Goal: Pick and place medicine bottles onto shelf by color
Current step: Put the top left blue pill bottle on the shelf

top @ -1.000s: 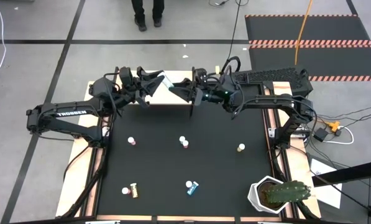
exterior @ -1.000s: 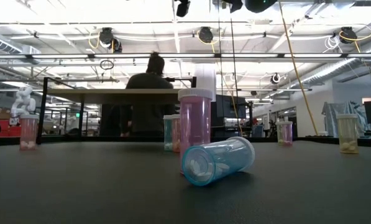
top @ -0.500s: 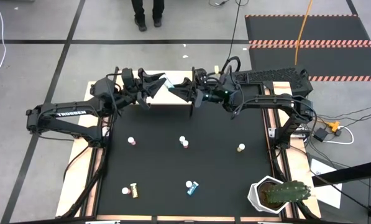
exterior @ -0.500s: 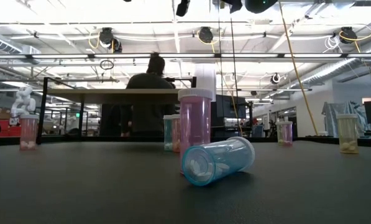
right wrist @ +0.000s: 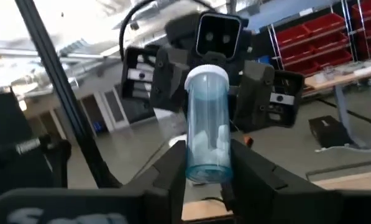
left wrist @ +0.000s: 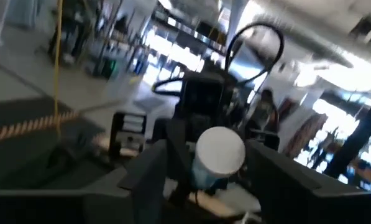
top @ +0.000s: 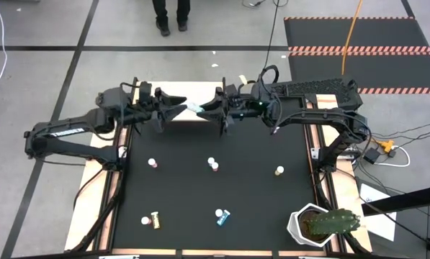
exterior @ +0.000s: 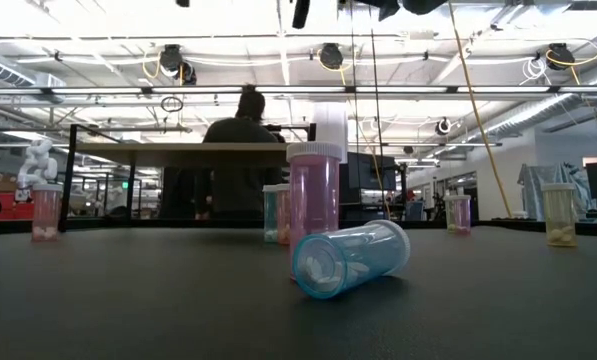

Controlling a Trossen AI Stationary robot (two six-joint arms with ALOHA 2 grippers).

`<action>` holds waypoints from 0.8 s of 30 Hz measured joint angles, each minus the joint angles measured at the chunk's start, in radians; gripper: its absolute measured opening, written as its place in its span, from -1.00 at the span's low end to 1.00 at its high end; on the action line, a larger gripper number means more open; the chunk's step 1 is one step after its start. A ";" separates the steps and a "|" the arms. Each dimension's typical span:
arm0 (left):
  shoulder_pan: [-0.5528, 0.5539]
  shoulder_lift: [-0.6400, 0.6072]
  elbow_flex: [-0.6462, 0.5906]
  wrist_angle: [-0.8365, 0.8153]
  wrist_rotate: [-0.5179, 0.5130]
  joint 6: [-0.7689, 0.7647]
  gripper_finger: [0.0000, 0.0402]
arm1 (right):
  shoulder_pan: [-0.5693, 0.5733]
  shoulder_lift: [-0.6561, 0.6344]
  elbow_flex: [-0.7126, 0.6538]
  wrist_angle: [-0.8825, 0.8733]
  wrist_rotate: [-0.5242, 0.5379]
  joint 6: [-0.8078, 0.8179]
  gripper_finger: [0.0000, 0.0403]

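A blue medicine bottle (top: 194, 108) with a white cap is in the air over the pale-wood shelf (top: 196, 91), between my two grippers. My right gripper (top: 209, 108) is shut on it and comes from the table's right. My left gripper (top: 180, 109) faces it from the left and is open, its fingers on either side of the white cap (left wrist: 220, 151) without touching. Other bottles stand or lie on the black mat: a pink one (top: 152, 164), a pair (top: 212, 165), a tan one (top: 279, 170), a tan one lying (top: 152, 219) and a blue one lying (top: 222, 215). My right gripper pinches the blue bottle's bottom end (right wrist: 205, 169) between its two fingers (right wrist: 173, 168). The fingers are level and come from the table's right, lying along the bottle. The bottle is lifted clear above the shelf, about level, with its cap end (right wrist: 207, 76) toward my left gripper.
A white pot with a green cactus (top: 323, 224) stands at the near right corner. In the low view a blue bottle (exterior: 350, 258) lies in front of an upright pink one (exterior: 313, 200), with the shelf (exterior: 178, 154) behind. A person (top: 171, 14) stands beyond the far edge.
My left arm has drawn back toward the table's left. The blue bottle, tilted near the left fingertips a second ago, now lies about level between the two grippers and a little nearer the table's near edge.
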 joint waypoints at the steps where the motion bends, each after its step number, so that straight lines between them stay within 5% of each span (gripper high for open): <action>1: 0.000 0.001 0.031 -0.060 0.012 0.005 0.17 | 0.000 -0.004 0.000 -0.016 -0.007 -0.013 -0.51; 7: -0.005 0.085 0.280 -0.409 0.050 0.136 0.34 | 0.002 -0.005 0.000 -0.021 -0.057 -0.038 -0.50; 14: -0.063 0.238 0.490 -0.570 0.087 0.345 0.35 | 0.001 -0.005 0.000 0.034 -0.088 -0.015 -0.50; 24: -0.058 0.257 0.569 -0.622 0.052 0.399 0.23 | 0.001 -0.005 0.000 0.050 -0.097 -0.002 -0.49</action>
